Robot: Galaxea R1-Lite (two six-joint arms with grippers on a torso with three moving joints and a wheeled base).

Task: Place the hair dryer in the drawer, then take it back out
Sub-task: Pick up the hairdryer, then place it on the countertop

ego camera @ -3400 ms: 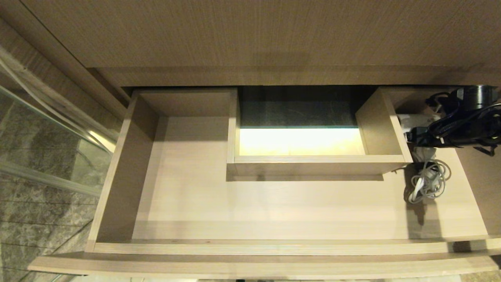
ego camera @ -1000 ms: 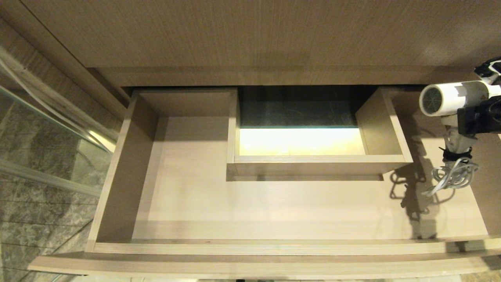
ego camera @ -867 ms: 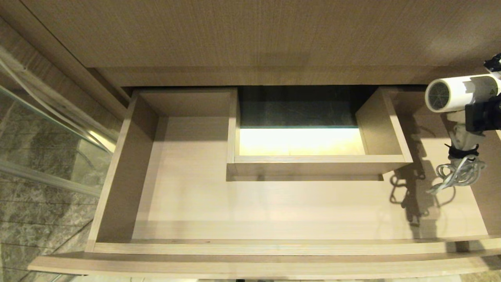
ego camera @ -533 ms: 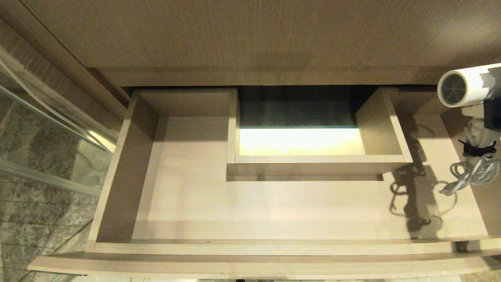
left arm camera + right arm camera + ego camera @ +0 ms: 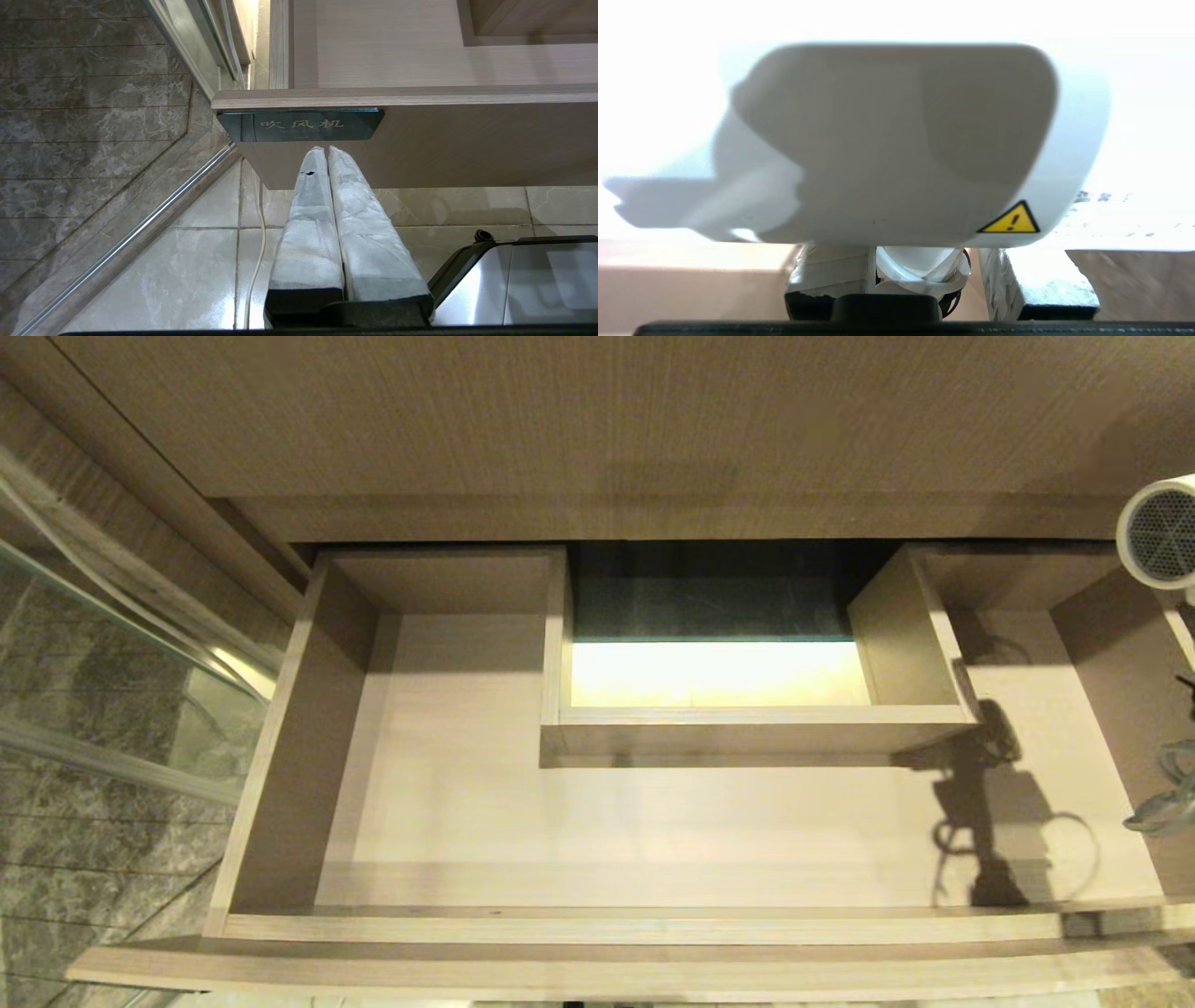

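Hair dryer [image 5: 1160, 531]: handle clamped between the fingers of right gripper [image 5: 920, 275], barrel crosswise above them, grille facing left, held above the right end of open, empty drawer [image 5: 644, 926]; left gripper [image 5: 327, 151] closed, parked below drawer front.

My right hand [image 5: 924, 275] has its padded fingers [image 5: 831, 270] clamped on either side of the hair dryer's [image 5: 896, 144] handle, carrying it. My left hand [image 5: 327, 151] hangs parked low, its two wrapped fingers [image 5: 310, 224] pressed together, holding nothing.
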